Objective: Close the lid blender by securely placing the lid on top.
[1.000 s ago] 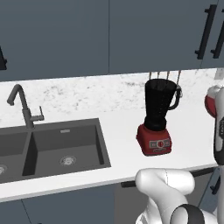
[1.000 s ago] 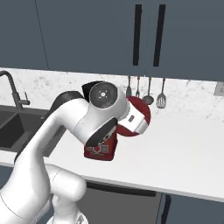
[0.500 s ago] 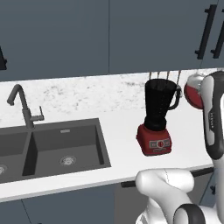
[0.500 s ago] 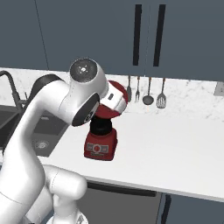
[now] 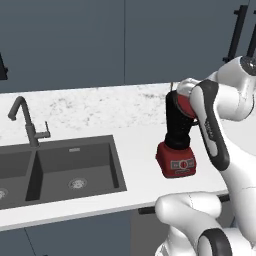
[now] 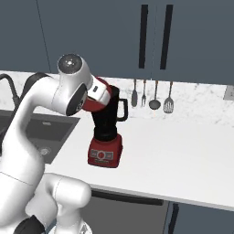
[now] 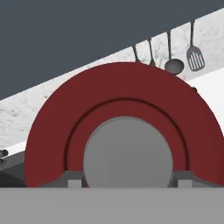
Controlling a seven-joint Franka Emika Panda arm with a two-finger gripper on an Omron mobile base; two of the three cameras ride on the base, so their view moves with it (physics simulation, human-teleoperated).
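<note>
The hand view shows the red lid up close, its grey knob clamped in the pincer. From the right base, the lid seems tilted against the blender's rim; the arm bends down over the tabletop.

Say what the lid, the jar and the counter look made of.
Lid: matte red plastic, probably; flat colour, grey knob.
Jar: dark, smooth plastic or glass; cannot tell which.
Counter: white polished stone, likely; the backsplash behind shows grey speckled veining.
</note>
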